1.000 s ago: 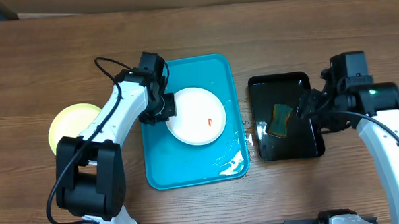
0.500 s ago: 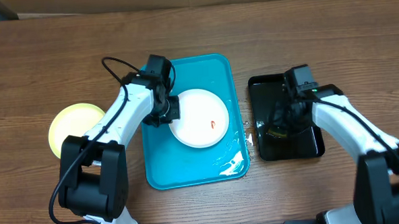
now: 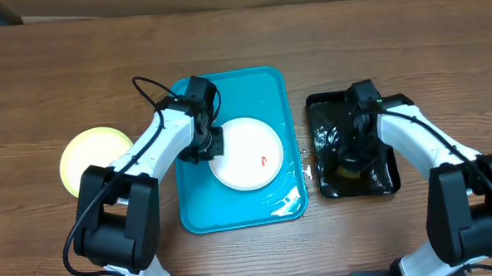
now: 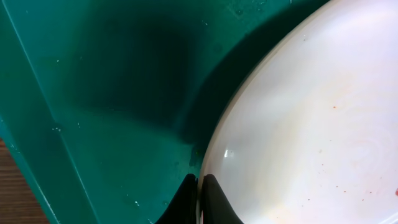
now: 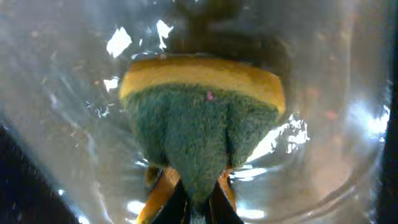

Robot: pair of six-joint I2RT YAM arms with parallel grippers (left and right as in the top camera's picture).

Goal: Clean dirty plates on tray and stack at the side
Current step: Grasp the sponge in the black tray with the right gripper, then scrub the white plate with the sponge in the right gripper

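A white plate (image 3: 248,146) with a small red smear lies on the turquoise tray (image 3: 252,88). My left gripper (image 3: 206,146) is shut on the plate's left rim. In the left wrist view the rim of the white plate (image 4: 311,124) passes between the closed fingers of the left gripper (image 4: 199,182), above the tray's floor (image 4: 112,93). A pale yellow-green plate (image 3: 93,157) rests on the table left of the tray. My right gripper (image 3: 351,154) is down in the black tray. It is shut on a yellow-and-green sponge (image 5: 202,118), which is pinched at the right gripper (image 5: 200,199).
The glossy black tray (image 3: 327,97) stands to the right of the turquoise one and holds water (image 5: 62,93). Droplets and a wet patch (image 3: 286,204) sit at the turquoise tray's near right corner. Bare wooden table surrounds both trays.
My right arm swung left and down into the black tray, and its jaws closed on the sponge. The left gripper shifted slightly toward the turquoise tray's near edge with the white plate.
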